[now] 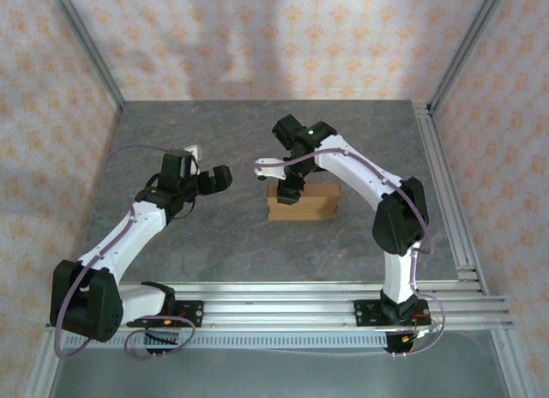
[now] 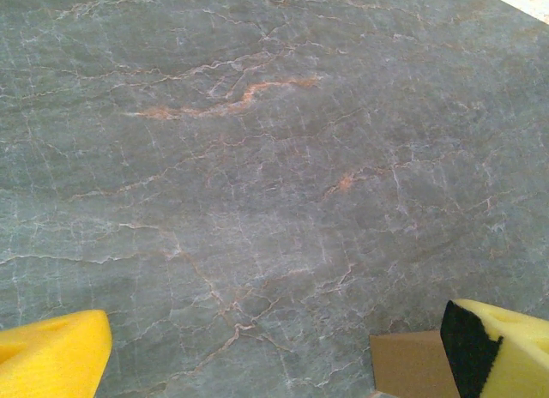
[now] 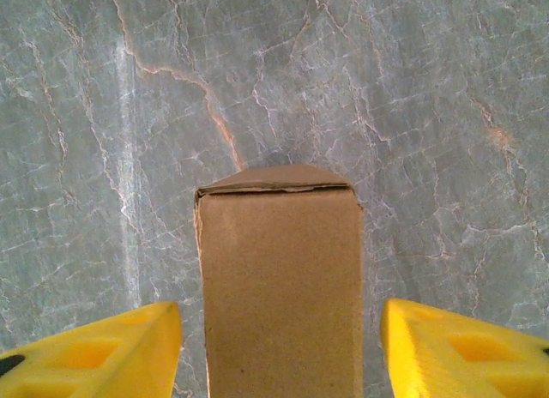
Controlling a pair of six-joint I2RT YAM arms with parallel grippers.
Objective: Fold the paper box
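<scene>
The paper box is a plain brown cardboard box, folded shut, lying on the grey table just right of centre. My right gripper hangs over its left end. In the right wrist view the box runs up between the yellow fingers, with a strip of table showing on each side, so the jaws straddle it without touching. A flap edge shows at its far end. My left gripper hovers open to the left of the box. One box corner lies by its right finger.
The grey veined table stretches around the box. Aluminium rails carry the arm bases along the near edge. A frame rail runs down the right side. Patterned walls close the back and sides.
</scene>
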